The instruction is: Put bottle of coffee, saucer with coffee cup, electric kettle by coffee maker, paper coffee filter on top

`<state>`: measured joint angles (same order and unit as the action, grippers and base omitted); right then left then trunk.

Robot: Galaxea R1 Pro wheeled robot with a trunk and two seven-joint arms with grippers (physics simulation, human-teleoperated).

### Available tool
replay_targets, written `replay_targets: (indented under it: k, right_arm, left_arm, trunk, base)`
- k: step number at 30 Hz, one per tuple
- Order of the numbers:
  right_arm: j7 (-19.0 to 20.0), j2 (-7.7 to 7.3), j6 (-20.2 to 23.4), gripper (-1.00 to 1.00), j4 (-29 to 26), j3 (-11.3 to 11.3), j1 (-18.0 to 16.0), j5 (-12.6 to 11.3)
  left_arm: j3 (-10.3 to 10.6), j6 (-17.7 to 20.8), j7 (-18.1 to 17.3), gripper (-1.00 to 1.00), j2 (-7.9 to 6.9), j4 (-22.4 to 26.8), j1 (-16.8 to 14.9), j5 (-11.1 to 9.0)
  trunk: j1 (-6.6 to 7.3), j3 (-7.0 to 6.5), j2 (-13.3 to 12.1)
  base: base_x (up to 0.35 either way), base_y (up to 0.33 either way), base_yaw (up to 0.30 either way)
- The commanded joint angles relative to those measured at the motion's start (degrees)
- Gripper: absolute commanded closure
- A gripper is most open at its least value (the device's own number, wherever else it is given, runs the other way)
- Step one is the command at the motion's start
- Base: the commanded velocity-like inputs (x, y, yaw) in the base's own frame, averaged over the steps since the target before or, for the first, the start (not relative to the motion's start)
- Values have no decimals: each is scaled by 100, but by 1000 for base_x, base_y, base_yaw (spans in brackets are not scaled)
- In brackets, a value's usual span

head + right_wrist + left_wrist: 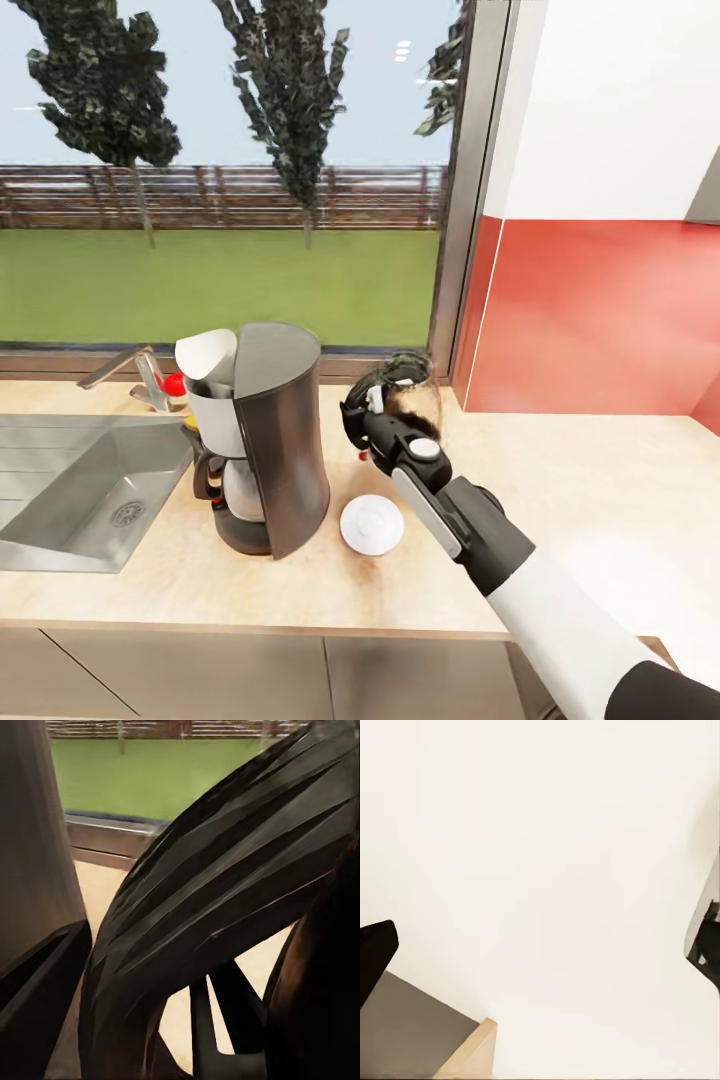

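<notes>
Home kitchen, beige countertop point(600, 520) over grey cabinets point(250, 675), steel sink point(70, 500) with tap point(135, 375), coffee maker point(265, 440), red backsplash point(600, 315), window point(220, 170) onto lawn and trees

coffee maker point(275, 440): no brand or label I can read on its body.
kettle point(405, 400): held in my right gripper point(358, 420); glass and lid carry no readable marks.
saucer point(372, 524): plain white, no print.
filter point(205, 357): blank paper.
countertop point(560, 500): no signs or numbers.
wrist views: no text legible in either.
</notes>
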<state>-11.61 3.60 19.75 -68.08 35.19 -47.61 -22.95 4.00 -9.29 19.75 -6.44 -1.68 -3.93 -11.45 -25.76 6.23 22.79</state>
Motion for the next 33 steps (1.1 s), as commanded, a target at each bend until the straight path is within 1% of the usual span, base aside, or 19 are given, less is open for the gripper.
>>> replay_targets:
  k: [1, 4, 5, 10, 13, 18, 27, 30, 31, 33]
  right_arm:
    - [-89, 18, 49, 100, 26, 14, -2, -53]
    - [-179, 53, 131, 100, 132, 14, -1, -54]
    - [-218, 41, 166, 100, 167, 14, 12, -65]
    - [-302, -127, 227, 100, 349, 10, 63, -104]
    - [-293, -189, 230, 100, 455, 0, 66, -96]
    - [-249, -356, 198, 100, 633, 12, 68, -90]
    - [-12, -655, -54, 100, 949, 14, 68, -51]
    - [65, -755, -141, 100, 1054, 14, 68, 27]
    - [2102, -1229, -946, 100, 1095, 14, 68, 44]
    - [2273, -1256, -986, 100, 1089, 19, 68, 131]
  left_arm:
    - [48, -38, 2, -100, 1, -51, 24, -51]
    - [48, -38, 1, -100, 2, -70, 45, -53]
    - [48, -38, -2, -100, 2, -70, 50, -55]
    - [48, -43, -5, -100, 2, -69, 58, -59]
    - [48, -44, -6, -100, 1, -71, 59, -59]
    - [47, -46, -13, -100, 2, -76, 59, -59]
    - [45, -46, -19, -100, 2, -78, 59, -59]
    - [45, -45, -20, -100, -1, -76, 59, -59]
    - [44, -45, -19, -100, 0, -74, 59, -59]
    - [41, -43, -17, -100, -4, -71, 59, -59]
  trunk:
    - [-3, 12, 14]
    - [-3, 12, 14]
    - [-3, 12, 14]
    - [-3, 12, 14]
    - [-3, 12, 14]
    - [-3, 12, 14]
    - [-3, 12, 14]
    - [-3, 12, 14]
    - [-3, 12, 14]
    - [-3, 12, 14]
  base:
    - [0, 0, 0]
    - [0, 0, 0]
    - [0, 0, 0]
    - [0, 0, 0]
    - [0, 0, 0]
    - [0, 0, 0]
    - [0, 0, 0]
    - [0, 0, 0]
    - [0, 0, 0]
    - [0, 0, 0]
